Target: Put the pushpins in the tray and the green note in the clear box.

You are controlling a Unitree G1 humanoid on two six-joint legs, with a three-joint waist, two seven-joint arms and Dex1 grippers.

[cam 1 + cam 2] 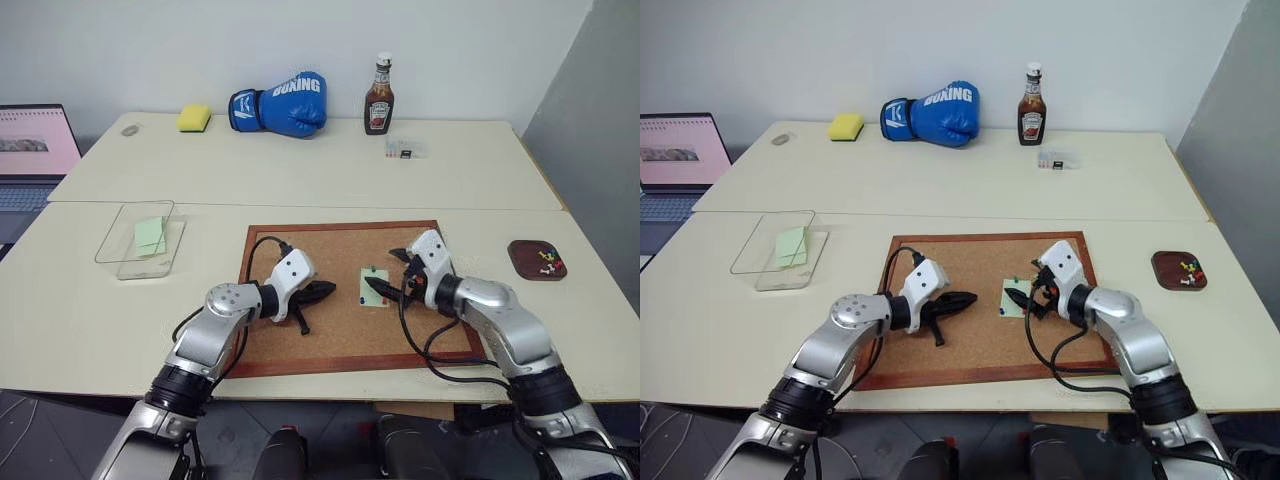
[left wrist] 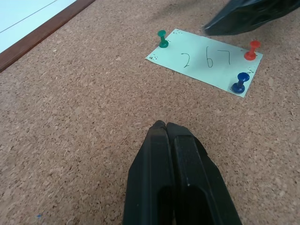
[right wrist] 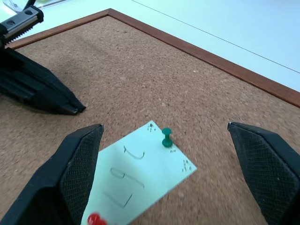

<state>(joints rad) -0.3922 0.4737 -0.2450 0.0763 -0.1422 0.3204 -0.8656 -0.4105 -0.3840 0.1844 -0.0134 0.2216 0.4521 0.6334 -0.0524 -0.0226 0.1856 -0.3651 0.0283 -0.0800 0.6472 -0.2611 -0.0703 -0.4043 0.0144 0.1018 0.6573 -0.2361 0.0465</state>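
A pale green note [image 2: 206, 63] with handwritten digits lies on the cork board [image 1: 300, 345]. A green pushpin [image 2: 162, 39] stands midway along one edge, a red one [image 2: 252, 49] and a dark blue one [image 2: 240, 82] in the corners opposite. My right gripper [image 3: 164, 127] is open, low over the note, with the green pushpin [image 3: 167, 137] between its fingers. My left gripper [image 2: 165, 125] is shut and empty, resting near the board a little short of the note. The dark brown tray [image 1: 520, 262] at the right holds several pushpins. The clear box [image 1: 120, 262] at the left holds another green note [image 1: 150, 236].
At the back of the table stand a blue boxing glove [image 1: 285, 103], a ketchup bottle [image 1: 379, 97], a yellow sponge [image 1: 194, 118] and a small clear case [image 1: 405, 149]. A laptop [image 1: 35, 150] sits at the far left. Black cables trail from both wrists over the board.
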